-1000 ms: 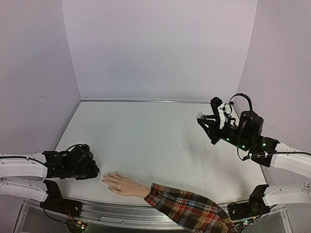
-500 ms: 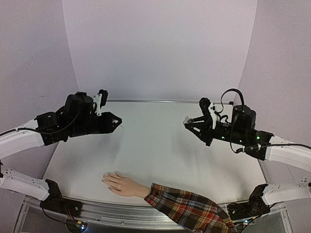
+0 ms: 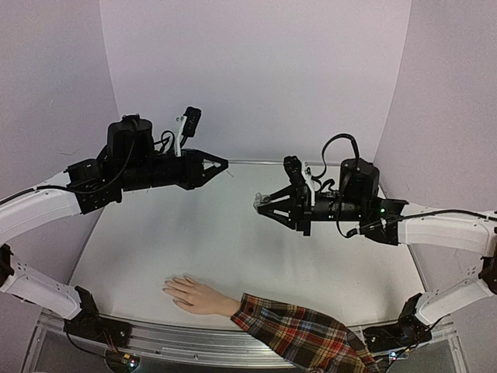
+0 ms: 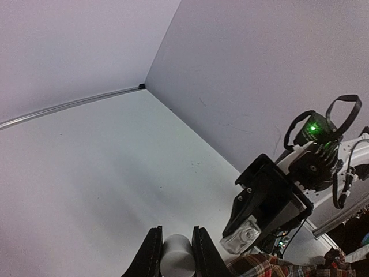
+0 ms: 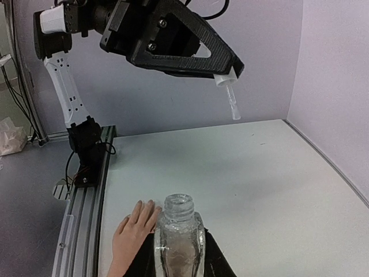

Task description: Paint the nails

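- The mannequin hand (image 3: 196,295) lies palm down on the counter (image 3: 233,249), close to the near edge and a little left of its middle.
- Its long axis runs nearly along that near edge. The fingers point toward the left edge, angled slightly away from the arm bases.
- The nails (image 3: 166,287) sit at the left end of the hand, on the 5 spread fingertips. From above they are too small to make out one by one.
- A red plaid sleeve (image 3: 303,336) covers the wrist and trails off to the right, over the near edge.
- The left end effector (image 3: 224,164) is up in the air above the far left part of the counter, clenched on a white cap (image 4: 176,254). A thin brush (image 5: 232,105) hangs down from the cap.
- The right end effector (image 3: 261,203) is up over the middle of the counter, clamped around a small clear bottle (image 5: 179,236) whose neck is open.
- The 2 end effectors point at each other with a gap between them, both well above the hand.
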Available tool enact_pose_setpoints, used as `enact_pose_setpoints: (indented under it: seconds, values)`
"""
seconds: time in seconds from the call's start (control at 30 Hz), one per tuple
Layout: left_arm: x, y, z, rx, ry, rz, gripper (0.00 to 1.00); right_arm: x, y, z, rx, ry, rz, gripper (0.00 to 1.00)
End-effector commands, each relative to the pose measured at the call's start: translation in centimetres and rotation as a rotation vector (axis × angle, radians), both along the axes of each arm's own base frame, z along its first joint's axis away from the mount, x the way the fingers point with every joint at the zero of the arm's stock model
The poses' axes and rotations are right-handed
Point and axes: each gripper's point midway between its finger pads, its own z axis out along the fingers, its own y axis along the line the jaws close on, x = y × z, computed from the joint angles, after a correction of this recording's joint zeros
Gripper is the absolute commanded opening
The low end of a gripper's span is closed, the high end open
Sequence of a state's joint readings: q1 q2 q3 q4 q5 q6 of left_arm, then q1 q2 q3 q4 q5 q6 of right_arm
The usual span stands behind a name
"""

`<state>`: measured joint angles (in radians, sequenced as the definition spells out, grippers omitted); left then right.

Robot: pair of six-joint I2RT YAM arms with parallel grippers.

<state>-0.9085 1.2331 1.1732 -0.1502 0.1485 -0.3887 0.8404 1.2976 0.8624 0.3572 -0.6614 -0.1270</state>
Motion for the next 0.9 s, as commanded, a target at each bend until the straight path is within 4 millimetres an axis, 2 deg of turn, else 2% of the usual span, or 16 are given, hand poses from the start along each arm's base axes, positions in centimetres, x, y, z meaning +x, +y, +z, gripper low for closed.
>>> enact_pose_setpoints:
  seconds: [0.0,0.1,0.27,0.57,0.87]
  values:
    - [-1.9,-1.2,3.7,-0.103,-0.097,-0.146,0.00,-0.2,2.1,4.3,0.123,-0.060,0.053,0.00]
    - [-2.6,-1.5,4.1,-0.121,-0.106,-0.193,0.00,0.4,2.7,4.7,0.139,-0.055,0.050,0.00]
    - [-3.3,-2.2,3.8,-0.111,-0.091,-0.256,0.00,1.2,3.3,4.8,0.138,-0.065,0.033,0.00]
    - [-3.5,-2.4,3.9,-0.115,-0.085,-0.267,0.00,1.5,3.6,4.2,0.127,-0.057,0.034,0.00]
    - [-3.5,-1.7,4.4,-0.122,-0.093,-0.240,0.00,1.7,3.5,3.5,0.117,-0.050,0.016,0.00]
